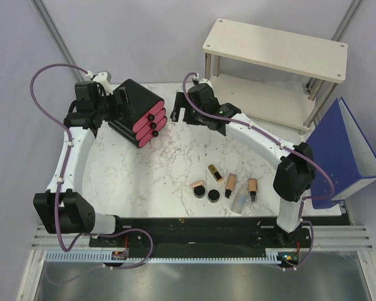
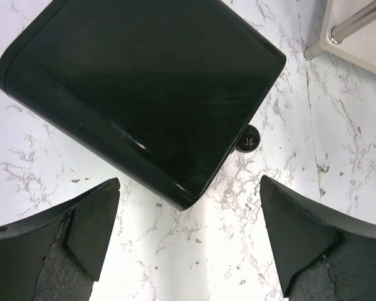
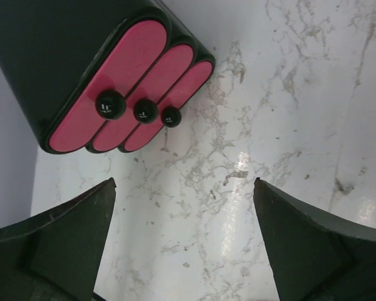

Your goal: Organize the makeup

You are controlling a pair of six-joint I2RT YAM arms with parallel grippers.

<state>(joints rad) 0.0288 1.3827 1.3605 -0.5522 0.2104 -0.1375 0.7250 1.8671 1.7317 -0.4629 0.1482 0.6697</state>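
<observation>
At the far left corner of the desk (image 1: 175, 160), the left gripper (image 2: 189, 188) is poised beside the black box (image 1: 130, 100). Its jaws are spread wide apart and nothing is gripped. The box's three pink drawers (image 3: 128, 81) are seen pushed shut, with their black knobs (image 3: 145, 111) turned toward the middle of the desk. What they hold, if anything, cannot be told.

Just in front of the drawers, over bare marble, the right gripper (image 3: 185, 188) is held with its jaws likewise wide apart and empty.

The makeup (image 1: 225, 187) is found loose by the near edge of the desk, right of centre and well apart from the box. A peach piece (image 1: 197, 184) is touched by a black compact (image 1: 200, 193). After it come a gold-and-black lipstick (image 1: 215, 173), a second black compact (image 1: 213, 195), a peach tube (image 1: 230, 183), a clear bluish tube (image 1: 240, 200) and another peach tube (image 1: 252, 185).

A white shelf (image 1: 276, 47) is set at the far right corner and a blue binder (image 1: 348, 150) at the right edge.

The task is judged barely begun: no piece is seen put away. A drawer has yet to be opened, and every piece has yet to be carried across.
</observation>
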